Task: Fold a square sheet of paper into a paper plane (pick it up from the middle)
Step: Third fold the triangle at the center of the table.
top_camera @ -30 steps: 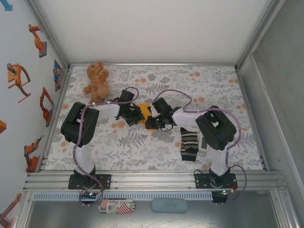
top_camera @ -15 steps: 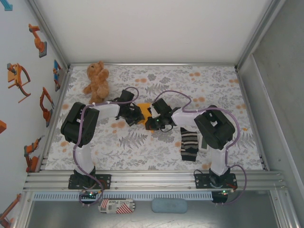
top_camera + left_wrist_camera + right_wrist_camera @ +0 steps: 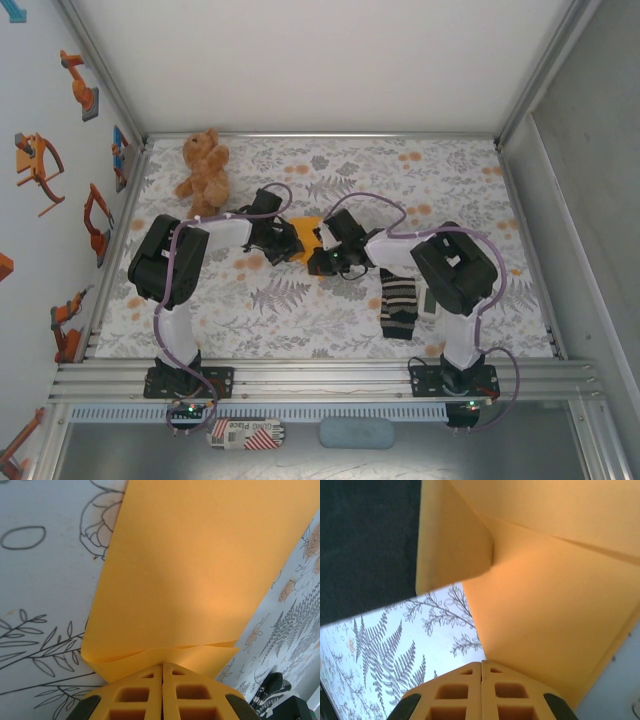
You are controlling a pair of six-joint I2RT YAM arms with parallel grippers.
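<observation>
The left gripper [image 3: 284, 240] has its two orange fingers [image 3: 135, 696] pressed flat together, with no gap between them, pinching the near edge of the sheet of paper [image 3: 200, 570]; just ahead of the fingertips a short doubled layer of paper curls over, and beyond it the orange-yellow sheet runs away from the fingers in a broad smooth band above the flower-printed tablecloth [image 3: 45, 580]. The right gripper [image 3: 324, 257] is likewise closed tight, its fingers [image 3: 451, 696] meeting along one line and nipping the sheet, which climbs ahead of them and to their right, with a sharp crease across it and a folded flap [image 3: 452, 540] hanging ahead and to the left of the tips; something dark lies beyond that flap, too blurred to name. From above, the two grippers face each other with the paper [image 3: 305, 233] held between their fingertips over the middle of the cloth. A striped sock [image 3: 398, 303] lies on the near side of the right gripper's fingers, apart from them, and a teddy bear [image 3: 203, 165] sits well beyond and to the left of the left gripper's fingers
</observation>
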